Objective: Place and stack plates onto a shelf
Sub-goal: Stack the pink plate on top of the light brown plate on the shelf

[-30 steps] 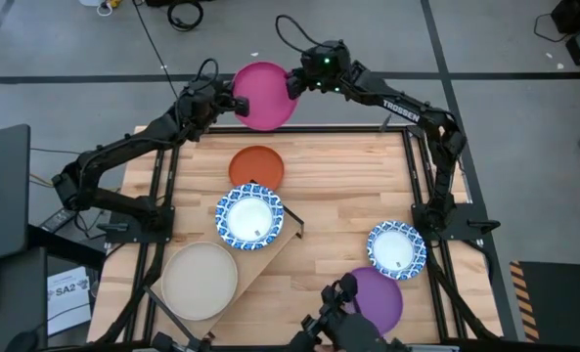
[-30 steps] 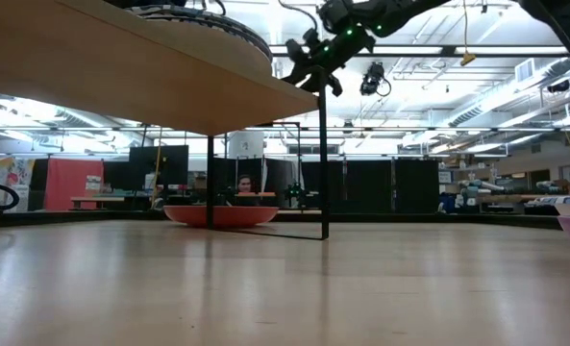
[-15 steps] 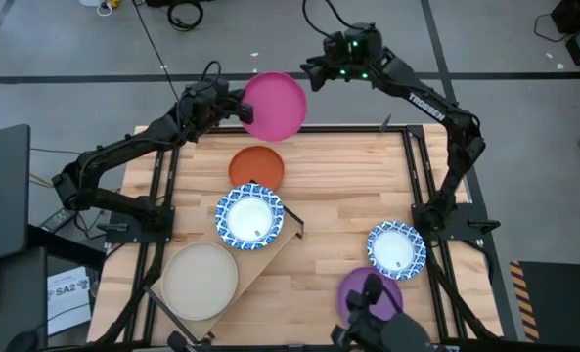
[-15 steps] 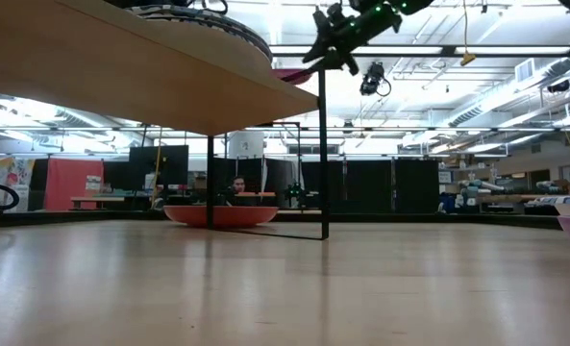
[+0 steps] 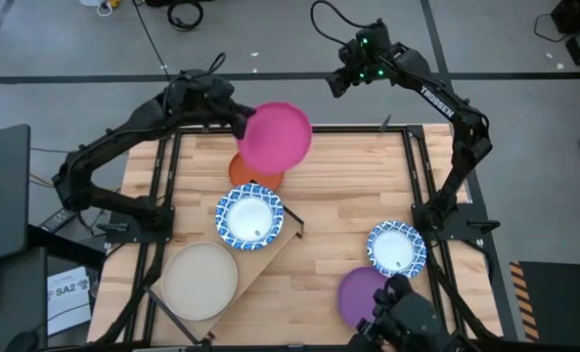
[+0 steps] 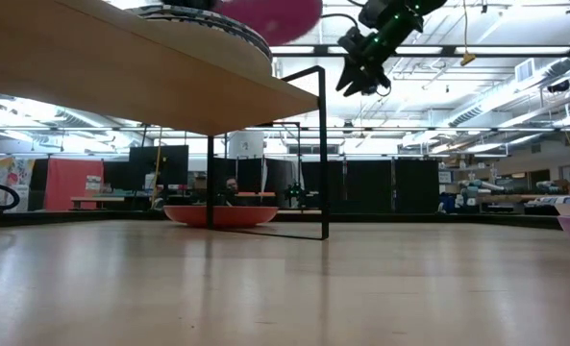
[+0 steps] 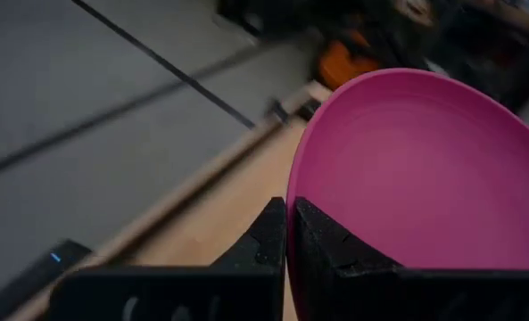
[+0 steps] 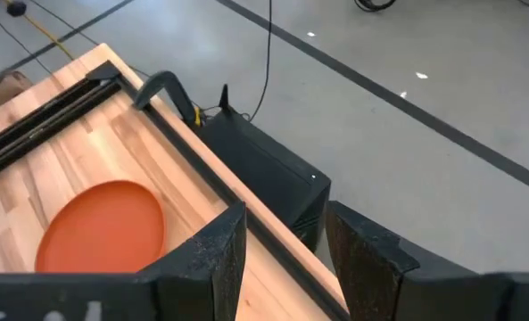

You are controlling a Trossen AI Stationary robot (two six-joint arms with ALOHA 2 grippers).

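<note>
The left end effector (image 7: pixel 286 234) is pinching the stiff, likely slippery magenta plate (image 5: pixel 274 138) by its rim near the bench's far edge, while the right end effector (image 8: pixel 282 234) is hanging open.

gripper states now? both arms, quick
Left gripper: shut on the rim of the magenta plate, held above the table's far edge.
Right gripper: open, holding nothing, raised beyond the far edge of the table.
</note>
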